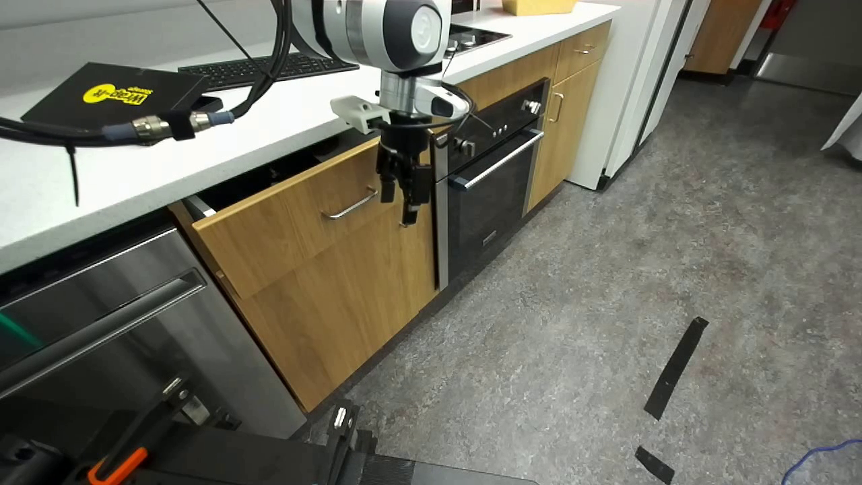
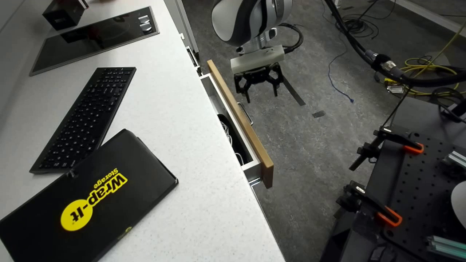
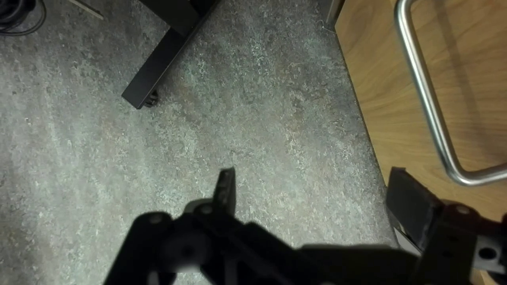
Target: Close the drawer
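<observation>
Light-brown wood, finely grained, faces the drawer point(image 1: 289, 236), which stands partly out from under a white, speckled countertop point(image 2: 185, 123), between a stainless-steel dishwasher point(image 1: 161, 337) and a black-glass oven point(image 1: 495, 195). A slim silver bar handle point(image 1: 353, 206), bent at both ends, is fixed across the drawer front. Seen from above in an exterior view, the drawer walls are white and smooth, and a black tray point(image 2: 237, 140) inside holds looping white cables point(image 2: 226, 131); the rear part is hidden beneath the countertop.

On the countertop lie a flat, matte black Wrap-It Storage box point(image 2: 145, 182) with bright yellow lettering, a long black keyboard point(image 2: 85, 120), and a glossy dark cooktop point(image 2: 105, 32) framed in metal. The floor point(image 1: 572, 337) is mottled grey, with strips of black tape point(image 1: 675, 369) stuck on it.

The black gripper point(image 2: 261, 96), all angular links, hangs pointing downward from the white-and-dark Franka arm point(image 2: 227, 22), below a pale, boxy casing point(image 2: 258, 60). It is parted wide: in the wrist view its blocky fingers point(image 3: 226, 188) stand well apart, with floor showing through the gap, so it has hold of nothing. In an exterior view a strip of floor separates the fingertips point(image 2: 275, 90) from the drawer front. Near one finger in the wrist view, a rounded metal pull point(image 3: 429, 99) crosses wood grain; whether it belongs to the drawer or to the cabinet door point(image 1: 337, 303) below, I cannot tell.
</observation>
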